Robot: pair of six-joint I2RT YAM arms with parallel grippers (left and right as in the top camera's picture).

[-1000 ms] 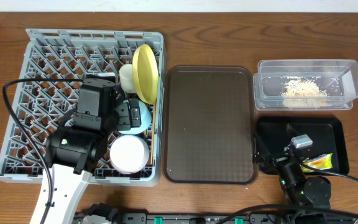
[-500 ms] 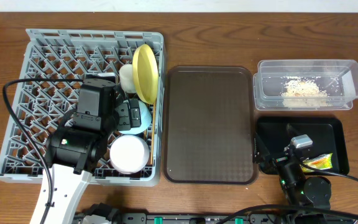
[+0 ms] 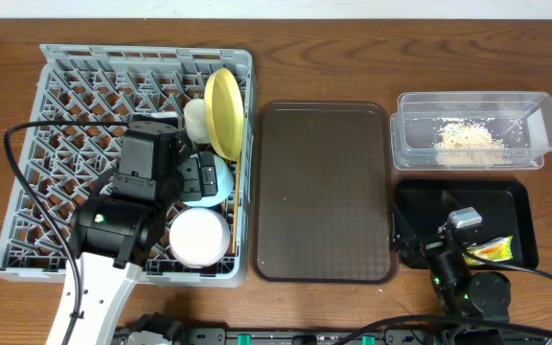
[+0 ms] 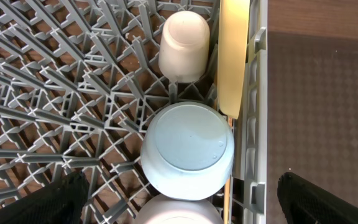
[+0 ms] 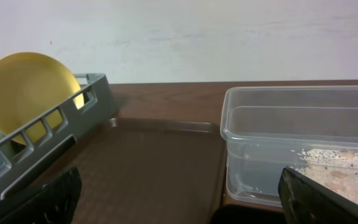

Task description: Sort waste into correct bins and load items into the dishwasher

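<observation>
In grey rack [image 3: 75,105]: yellow plate [image 3: 224,113], white cup [image 4: 184,45], blue bowl [image 4: 188,149]; left fingers [image 4: 58,202], right fingers [image 5: 45,199] wide, empty.

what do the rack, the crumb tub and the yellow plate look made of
Rack: matte grey moulded plastic, thin lattice ribs. Tub: clear glossy plastic, crumbs visible through its walls. Yellow plate: smooth, evenly coloured, probably plastic or melamine; could be glazed ceramic.

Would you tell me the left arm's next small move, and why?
Probably raise the left end effector straight up from the dish rack: it is open and empty, and the light blue bowl beneath rests upside down inside it.
</observation>
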